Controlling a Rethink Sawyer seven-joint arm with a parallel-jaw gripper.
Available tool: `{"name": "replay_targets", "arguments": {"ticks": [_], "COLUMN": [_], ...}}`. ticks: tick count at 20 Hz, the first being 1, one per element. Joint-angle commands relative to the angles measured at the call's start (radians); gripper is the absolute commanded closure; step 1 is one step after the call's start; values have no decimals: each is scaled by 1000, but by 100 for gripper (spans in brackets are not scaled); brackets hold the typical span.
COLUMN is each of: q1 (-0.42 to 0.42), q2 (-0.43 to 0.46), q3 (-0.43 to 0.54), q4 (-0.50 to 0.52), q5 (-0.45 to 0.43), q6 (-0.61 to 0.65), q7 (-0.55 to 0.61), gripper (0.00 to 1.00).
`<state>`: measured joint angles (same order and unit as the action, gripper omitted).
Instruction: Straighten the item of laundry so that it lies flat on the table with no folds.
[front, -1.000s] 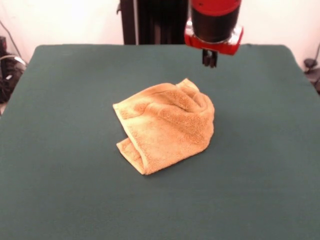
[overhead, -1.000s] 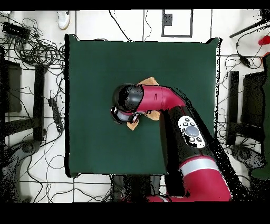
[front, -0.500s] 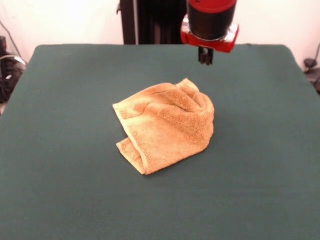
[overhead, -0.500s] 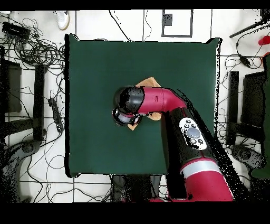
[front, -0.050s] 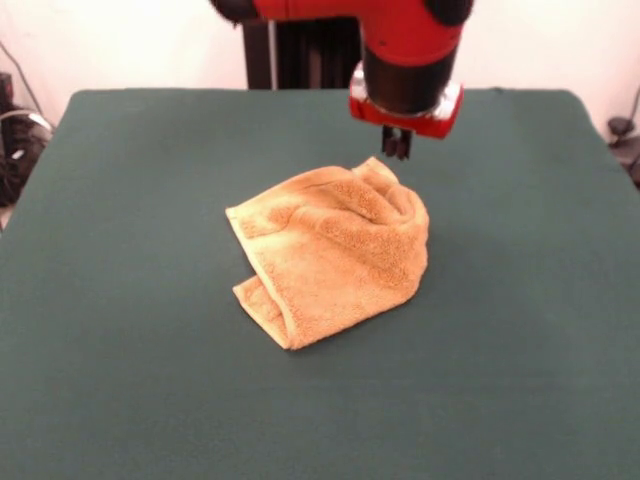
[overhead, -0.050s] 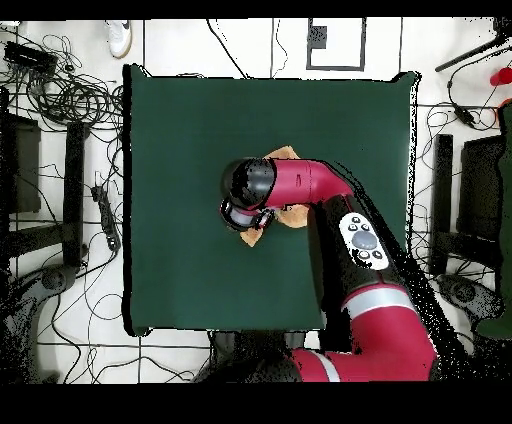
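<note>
Front view: the towel (front, -0.050s: 333, 252) is seen bunched near the middle of the green bench (front, -0.050s: 120, 380), doubled over itself, with a raised ridge at its far side and a folded corner tucked under at the near left edge. It is therefore judged far from flat; the unfolding has yet to be done. The gripper (front, -0.050s: 396, 148) is coming down, still well above the towel's far raised corner, seemingly not touching it, with the red wrist directly over it. That position is judged to have been chosen because the upper layer ends there and could be lifted and drawn back. The jaws are seen only as a small dark stub, so whether they are spread or pressed together cannot be told. From overhead, most of the towel (overhead, -0.050s: 285, 153) is hidden beneath the arm.
</note>
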<state>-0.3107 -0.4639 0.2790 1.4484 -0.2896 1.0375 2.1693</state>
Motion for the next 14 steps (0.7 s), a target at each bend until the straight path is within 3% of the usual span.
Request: {"name": "replay_targets", "arguments": {"ticks": [1,14], "q1": [-22,-33], "q2": [181,193], "q3": [67,84], "q4": [-161,-154], "q5": [-41,-71], "q6": [-3,-45], "q7": [-159,-190], "gripper": [100,100]}}
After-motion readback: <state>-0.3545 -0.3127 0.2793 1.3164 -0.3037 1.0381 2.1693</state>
